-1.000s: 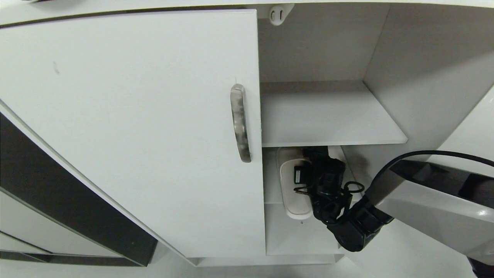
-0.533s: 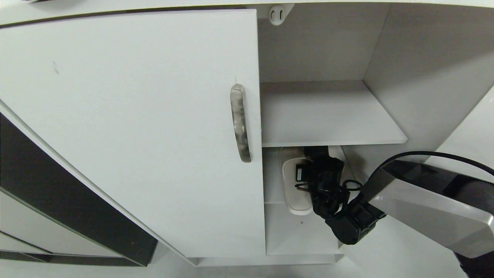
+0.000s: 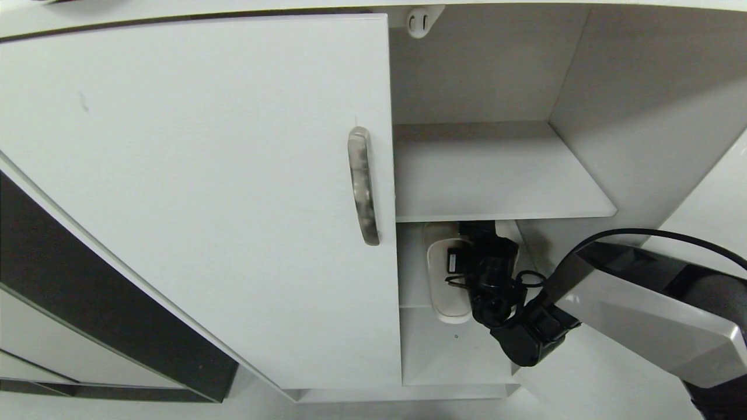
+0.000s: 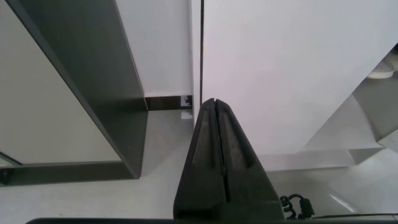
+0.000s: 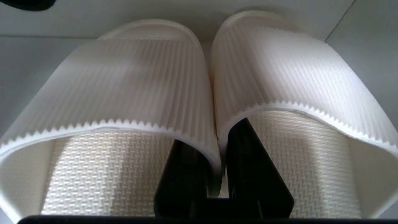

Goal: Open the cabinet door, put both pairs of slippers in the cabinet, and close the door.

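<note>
White cabinet [image 3: 583,105], right side open: cream slippers [image 5: 149,81] held in the lower bay, under the shelf [image 3: 496,181].
Right gripper [image 5: 219,160] is clamped on the pair's touching inner walls, at 4 o'clock from the door handle [image 3: 363,186]. Left gripper [image 4: 214,111] hangs outside, fingers together, empty. Suggested: push deeper until the heels clear the front lip, settle the soles flat, then part the fingers.

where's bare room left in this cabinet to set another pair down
The upper shelf is bare, bordered by the left door edge and the right side wall. Below it, the white slippers and right pincer crowd the lower compartment; only a floor strip in front of them is bare.
</note>
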